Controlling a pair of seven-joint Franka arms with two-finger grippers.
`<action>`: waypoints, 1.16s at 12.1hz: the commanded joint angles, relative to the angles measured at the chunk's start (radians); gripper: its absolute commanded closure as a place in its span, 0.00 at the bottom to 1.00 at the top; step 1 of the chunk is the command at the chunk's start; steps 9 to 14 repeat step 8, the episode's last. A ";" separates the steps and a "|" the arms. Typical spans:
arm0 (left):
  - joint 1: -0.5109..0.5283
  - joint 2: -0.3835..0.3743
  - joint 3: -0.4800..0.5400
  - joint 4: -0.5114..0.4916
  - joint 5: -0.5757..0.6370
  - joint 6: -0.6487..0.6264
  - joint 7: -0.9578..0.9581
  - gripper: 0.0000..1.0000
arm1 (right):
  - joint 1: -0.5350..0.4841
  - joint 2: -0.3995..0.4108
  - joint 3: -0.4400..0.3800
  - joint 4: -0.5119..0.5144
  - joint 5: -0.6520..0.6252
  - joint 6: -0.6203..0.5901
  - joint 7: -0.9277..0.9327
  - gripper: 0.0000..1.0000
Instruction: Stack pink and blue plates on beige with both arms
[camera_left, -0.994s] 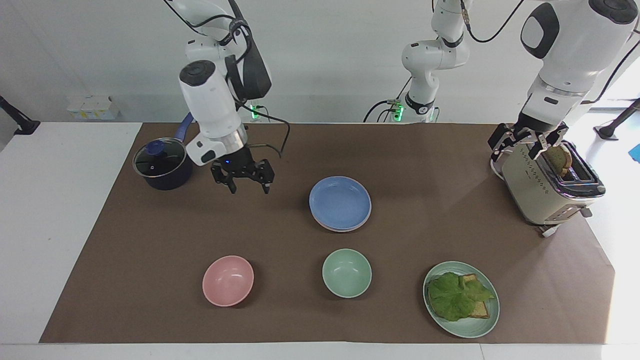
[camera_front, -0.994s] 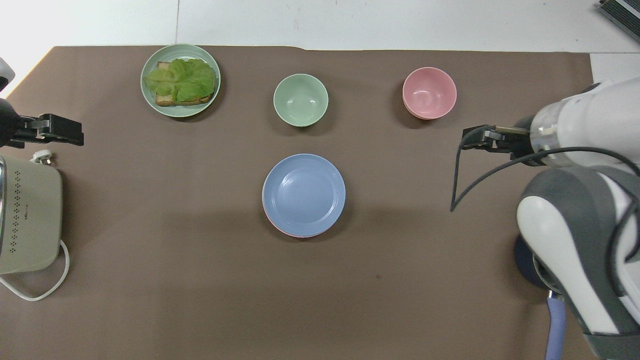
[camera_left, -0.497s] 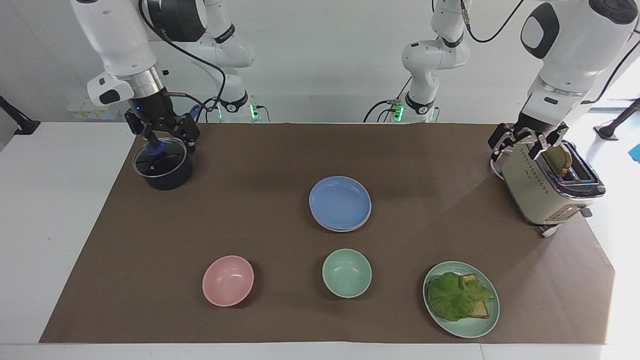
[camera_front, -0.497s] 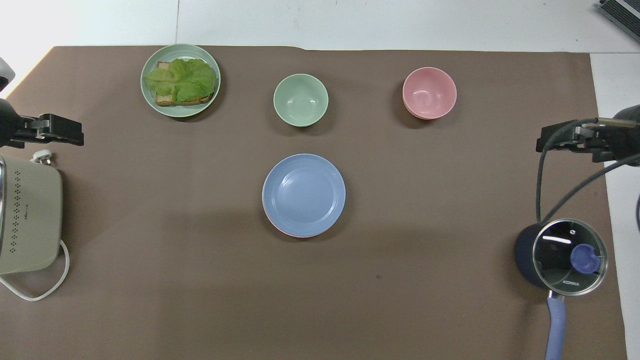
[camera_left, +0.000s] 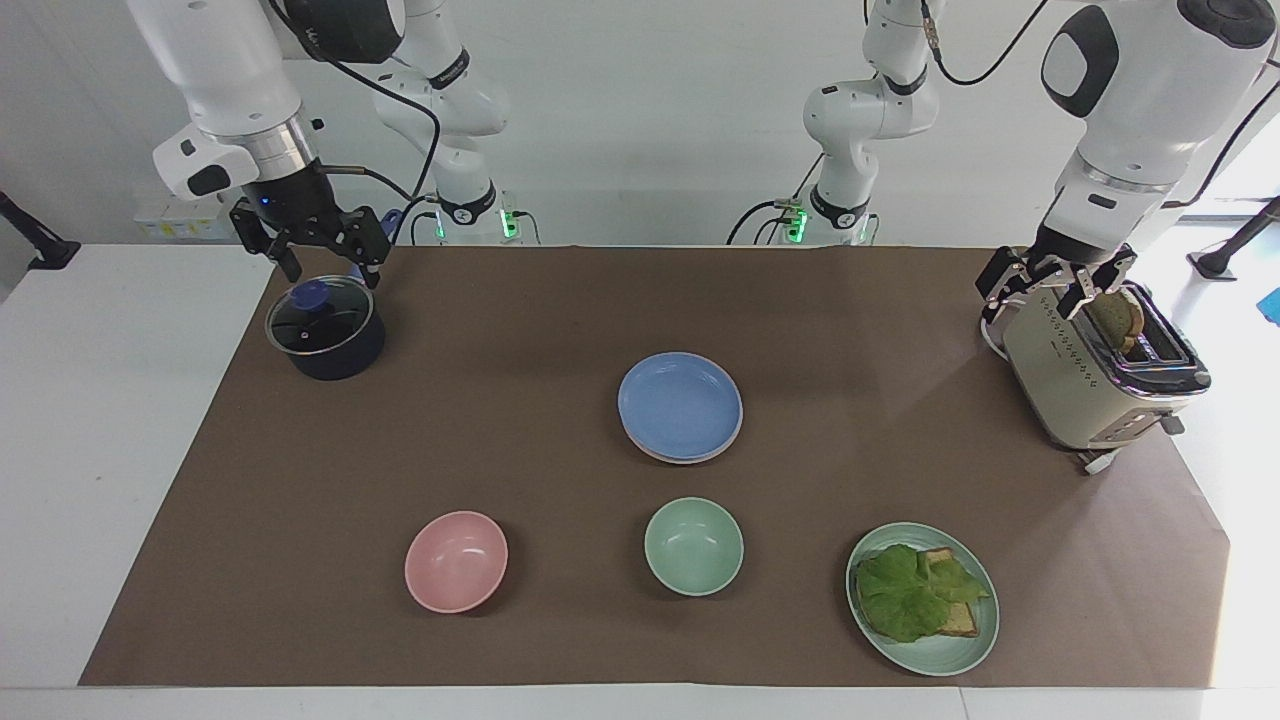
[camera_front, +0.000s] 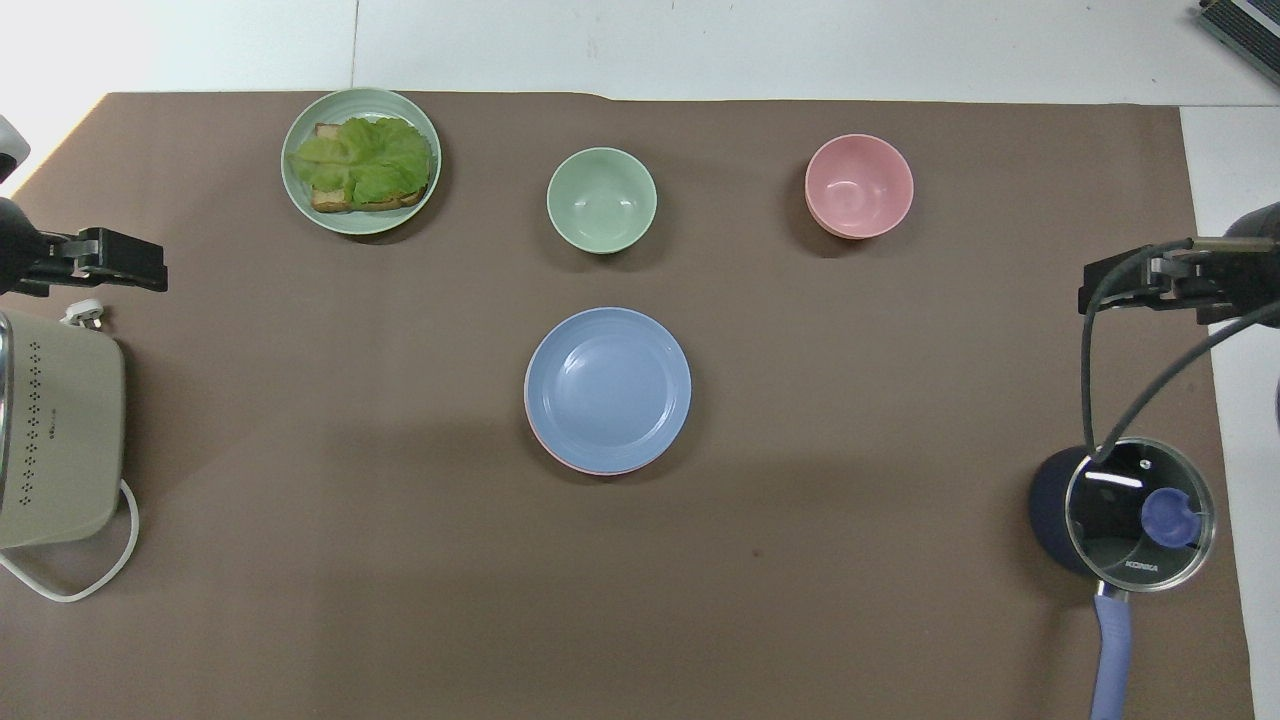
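The blue plate (camera_left: 680, 404) (camera_front: 608, 388) lies in the middle of the brown mat, on top of a stack. Only a thin rim of the pink plate (camera_front: 575, 466) shows under it. The beige plate is hidden. My right gripper (camera_left: 333, 273) (camera_front: 1095, 285) hangs open and empty over the mat, on the lidded pot's side away from the robots, toward the right arm's end of the table. Over the toaster (camera_left: 1095, 375) at the left arm's end, my left gripper (camera_left: 1035, 298) (camera_front: 150, 270) waits, open and empty.
A pink bowl (camera_left: 456, 560), a green bowl (camera_left: 693, 546) and a green plate (camera_left: 960, 650) with lettuce and bread stand in a row farther from the robots than the stack. Bread sticks out of the toaster. The pot's blue handle (camera_front: 1110, 650) points toward the robots.
My right gripper has swung over the mat toward the right arm's end of the table and risen. The left arm and the plates have not moved.
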 joint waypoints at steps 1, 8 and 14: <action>0.007 -0.024 -0.001 -0.024 -0.010 -0.008 0.006 0.00 | -0.002 0.011 0.006 0.021 -0.004 -0.022 -0.021 0.00; 0.007 -0.024 -0.001 -0.024 -0.010 -0.008 0.006 0.00 | -0.011 0.005 0.004 0.009 0.001 -0.019 -0.030 0.00; 0.007 -0.024 -0.001 -0.024 -0.010 -0.008 0.006 0.00 | -0.011 0.005 0.004 0.009 0.001 -0.019 -0.030 0.00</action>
